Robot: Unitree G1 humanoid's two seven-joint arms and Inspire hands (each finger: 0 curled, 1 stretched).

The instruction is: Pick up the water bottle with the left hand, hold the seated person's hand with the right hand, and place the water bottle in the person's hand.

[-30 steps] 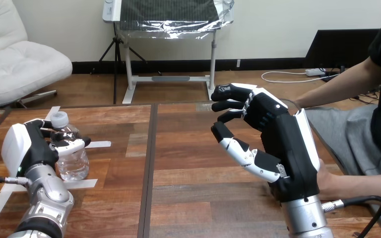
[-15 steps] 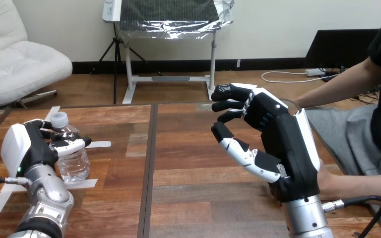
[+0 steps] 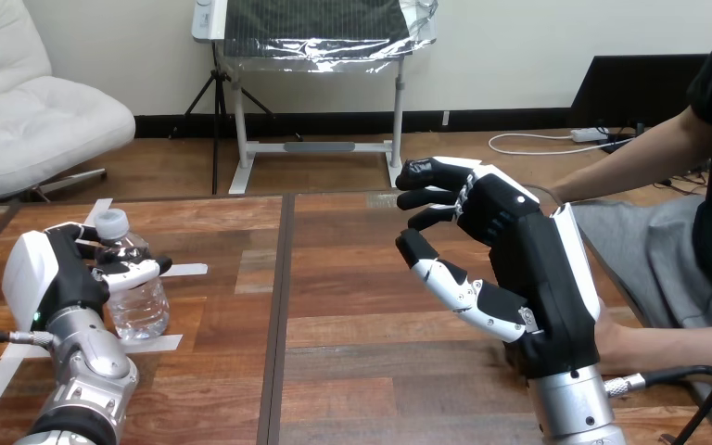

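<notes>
A clear water bottle (image 3: 139,304) with a white cap stands on the table at the left, on white tape marks. My left hand (image 3: 51,273) is round it, thumb across its front and fingers behind its neck. My right hand (image 3: 533,269) is raised over the right half of the table, with its fingers loosely bent and nothing between them. The person's hand (image 3: 614,345) lies on the table just behind the back of my right hand and is mostly hidden by it. I cannot tell whether they touch.
The person sits at the right, and their other forearm (image 3: 630,171) shows further back. White tape strips (image 3: 162,343) lie round the bottle. A dark seam (image 3: 278,315) runs down the wooden table between my hands.
My right hand has not moved. The bottle and my left hand have stayed in place.
</notes>
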